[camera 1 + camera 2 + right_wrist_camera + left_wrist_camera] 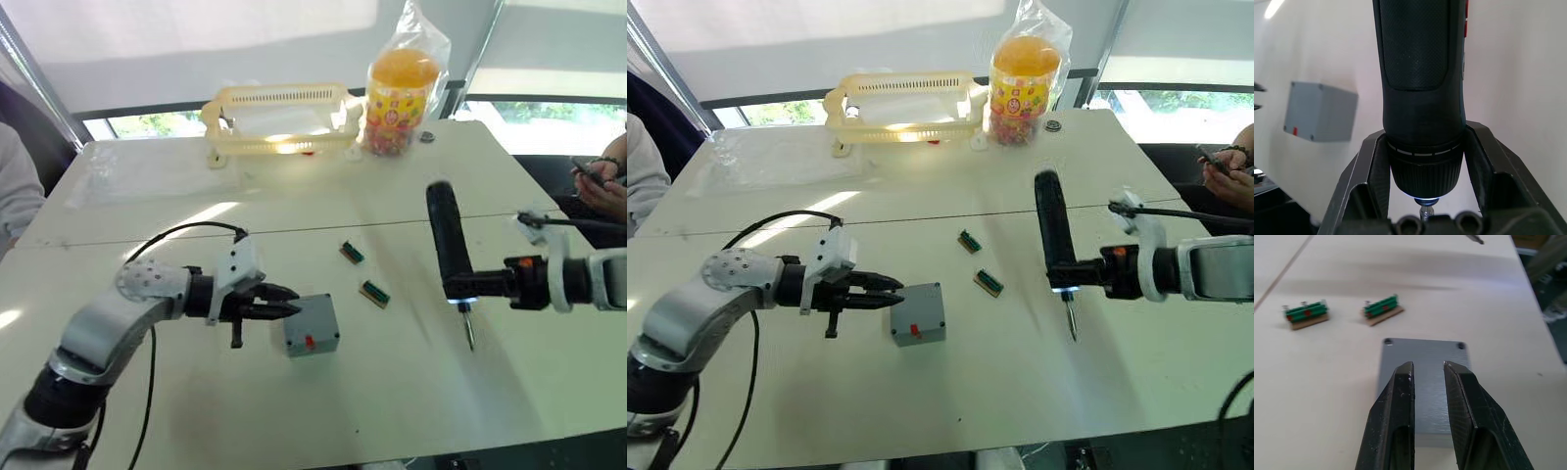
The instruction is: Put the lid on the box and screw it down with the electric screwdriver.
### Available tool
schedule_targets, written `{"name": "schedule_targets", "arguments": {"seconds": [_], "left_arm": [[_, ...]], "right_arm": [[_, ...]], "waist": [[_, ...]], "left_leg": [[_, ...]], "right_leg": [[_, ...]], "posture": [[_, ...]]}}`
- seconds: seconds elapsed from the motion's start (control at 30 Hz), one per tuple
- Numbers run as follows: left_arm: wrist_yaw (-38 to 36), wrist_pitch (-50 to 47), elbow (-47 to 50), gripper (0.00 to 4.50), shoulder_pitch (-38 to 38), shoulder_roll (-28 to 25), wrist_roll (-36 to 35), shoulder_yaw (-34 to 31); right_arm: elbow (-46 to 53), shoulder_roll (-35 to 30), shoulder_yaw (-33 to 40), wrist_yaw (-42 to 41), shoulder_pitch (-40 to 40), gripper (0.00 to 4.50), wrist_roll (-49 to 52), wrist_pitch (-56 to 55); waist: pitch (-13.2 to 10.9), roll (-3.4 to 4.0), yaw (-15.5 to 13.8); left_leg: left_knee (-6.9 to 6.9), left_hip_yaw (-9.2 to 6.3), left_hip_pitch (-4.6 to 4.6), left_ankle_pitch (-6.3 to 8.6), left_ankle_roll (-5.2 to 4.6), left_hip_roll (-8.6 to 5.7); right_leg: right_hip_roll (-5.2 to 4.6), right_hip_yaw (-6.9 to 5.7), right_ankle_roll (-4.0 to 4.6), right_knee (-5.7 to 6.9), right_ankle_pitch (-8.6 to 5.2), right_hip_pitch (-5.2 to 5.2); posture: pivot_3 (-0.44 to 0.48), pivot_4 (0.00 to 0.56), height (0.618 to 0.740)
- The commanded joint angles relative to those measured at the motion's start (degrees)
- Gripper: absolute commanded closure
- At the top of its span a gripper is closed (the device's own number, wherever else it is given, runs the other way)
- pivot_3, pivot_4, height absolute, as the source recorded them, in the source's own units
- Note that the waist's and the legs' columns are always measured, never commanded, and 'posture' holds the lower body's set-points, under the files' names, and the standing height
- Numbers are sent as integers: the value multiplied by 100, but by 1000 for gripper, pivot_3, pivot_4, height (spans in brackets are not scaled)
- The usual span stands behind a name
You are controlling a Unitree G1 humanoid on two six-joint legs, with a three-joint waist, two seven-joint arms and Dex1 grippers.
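The left hand [284, 302] reaches in from the left of the box [312, 326], its 2 black fingers [1396, 421] parted by a narrow gap and gripping nothing; their tips hang over the box's left edge. The box sits on the white desk [392, 392] with the lid [1422, 367] already on top, 2 corner screw holes showing at its far edge and a small red mark on its side wall. Just right of the box and a little farther back lie 2 small green terminal blocks [374, 292], well apart from each other. Farther right of the box, the right hand [480, 286] is closed around the electric screwdriver [449, 245], which stands nearly upright with its metal bit pointing down toward the desk and a white light glowing at its tip. Behind the box, at the desk's far edge, stand a cream plastic basket [279, 117] and a bagged orange-lidded jar [399, 90].
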State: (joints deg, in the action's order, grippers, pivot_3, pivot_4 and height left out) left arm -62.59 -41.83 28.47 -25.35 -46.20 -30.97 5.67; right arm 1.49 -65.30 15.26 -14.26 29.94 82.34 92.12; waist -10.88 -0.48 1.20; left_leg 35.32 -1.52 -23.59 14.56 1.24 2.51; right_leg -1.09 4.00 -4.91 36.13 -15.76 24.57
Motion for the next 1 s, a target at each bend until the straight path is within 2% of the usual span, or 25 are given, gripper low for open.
{"name": "schedule_targets", "arguments": {"seconds": [0.03,0.43,0.5,0.53,0.6,0.63,0.67,0.83,0.9,1.0], "left_arm": [[-12,-125,346,3565,147,-191,-195,-126],[272,119,45,3565,918,-357,42,-184],[334,157,-93,3565,990,-363,44,-280],[357,179,-150,3565,1021,-365,56,-317],[407,182,-270,3565,1055,-330,31,-411],[430,201,-355,3565,1071,-326,39,-459],[443,218,-411,3565,1084,-325,46,-491],[550,238,-708,3565,1206,-285,77,-626],[662,205,-737,3565,1212,-163,74,-543],[946,249,-793,3565,1179,180,235,-292]], "right_arm": [[-523,-143,-235,82,-2,2768,108,38],[-1132,434,-1209,-270,562,2768,-1305,38],[-1072,454,-1305,-400,602,1733,-1668,-41],[-1017,451,-1346,-497,609,1422,-1825,-97],[-900,431,-1399,-664,614,359,-2106,-215],[-825,431,-1380,-706,603,50,-2261,-338],[-769,438,-1358,-752,593,50,-2387,-418],[349,203,-1365,-1612,546,50,-3363,-2215],[1165,406,-1035,-1990,311,50,-3114,-2586],[2795,661,-993,-2457,-637,50,-2948,-3189]], "waist": [[-4,-3,-1],[-13,2,-4],[-13,2,-17],[-13,1,-17],[-12,-2,-19],[-12,-2,-20],[-12,-2,-23],[-14,4,-13],[-13,4,-3],[-3,-11,-42]], "left_leg": [[2,0,0,0,0,6],[64,4,2,-1,3,29],[70,10,0,-1,3,29],[74,12,-1,-1,3,29],[78,14,-1,-1,3,29],[80,15,-1,-1,3,29],[81,15,-1,-1,3,29],[81,18,0,-2,4,29],[81,18,2,-2,4,33],[74,8,7,-1,4,36]], "right_leg": [[7,1,0,0,0,0],[39,19,25,16,12,-3],[38,24,26,17,12,-3],[37,25,25,17,13,-4],[36,26,23,17,14,-7],[35,27,22,17,15,-8],[35,27,20,17,17,-8],[35,28,18,20,21,-6],[38,28,15,25,23,-4],[43,21,3,40,27,-6]], "posture": [[0,150,740],[0,150,740],[0,150,740],[0,150,740],[0,150,740],[0,150,740],[0,150,740],[0,150,740],[0,150,740],[0,150,740]]}}
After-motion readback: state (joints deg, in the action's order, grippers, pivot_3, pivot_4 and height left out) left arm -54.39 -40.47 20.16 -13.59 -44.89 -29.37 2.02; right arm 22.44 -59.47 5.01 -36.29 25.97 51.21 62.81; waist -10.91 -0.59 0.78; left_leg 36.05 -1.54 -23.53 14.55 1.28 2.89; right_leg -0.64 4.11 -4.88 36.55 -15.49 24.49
